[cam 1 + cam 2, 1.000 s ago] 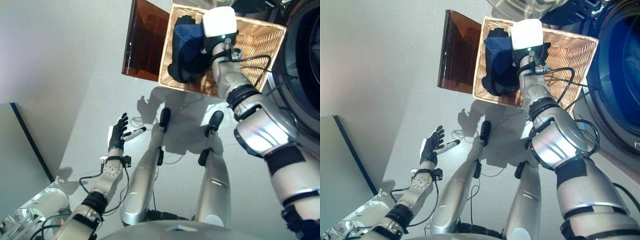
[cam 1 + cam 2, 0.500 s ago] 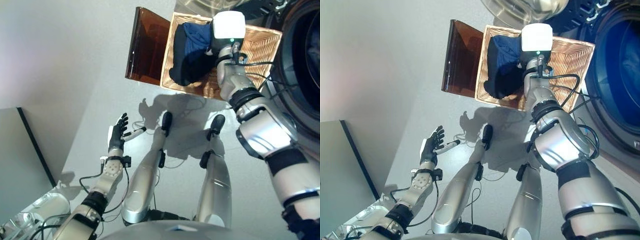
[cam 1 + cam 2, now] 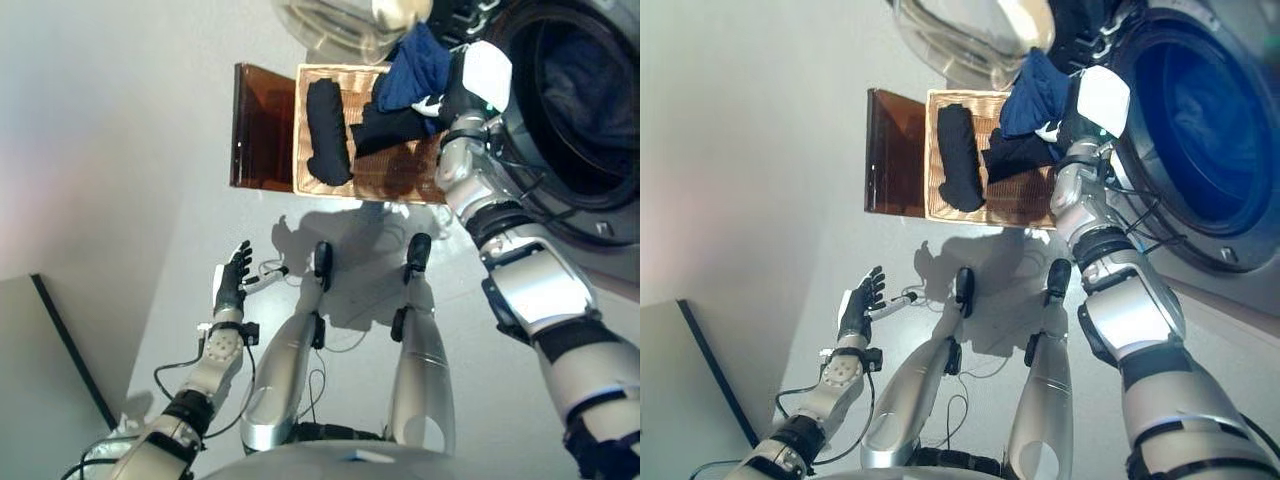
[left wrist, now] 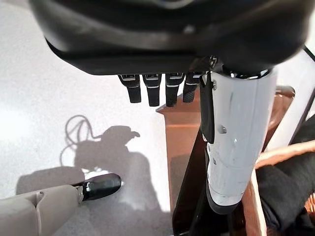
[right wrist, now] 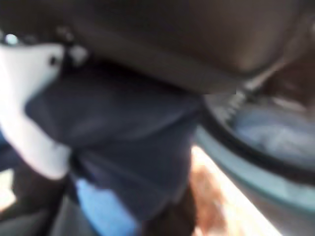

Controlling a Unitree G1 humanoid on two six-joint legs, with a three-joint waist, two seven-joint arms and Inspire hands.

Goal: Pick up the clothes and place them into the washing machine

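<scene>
Eye views: blue cloth [image 3: 415, 62] is held by the right hand [image 3: 1077, 120] at upper right, above the basket [image 3: 322, 192] beside the washer [image 3: 585, 110]; left wrist view: left hand [image 4: 158, 88] fingers straight; right wrist view: thumb [image 5: 34, 98] pinched on cloth.

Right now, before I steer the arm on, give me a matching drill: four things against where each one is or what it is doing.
Things:
1. blue garment
2. black rolled garment
3. left hand
4. woven wicker basket

States:
A. on the floor beside the washing machine
B. lying in the basket
C. open, holding nothing
D. lifted above the basket in the right hand

Pairs: 1-D, 2-B, 3-C, 4-A
</scene>
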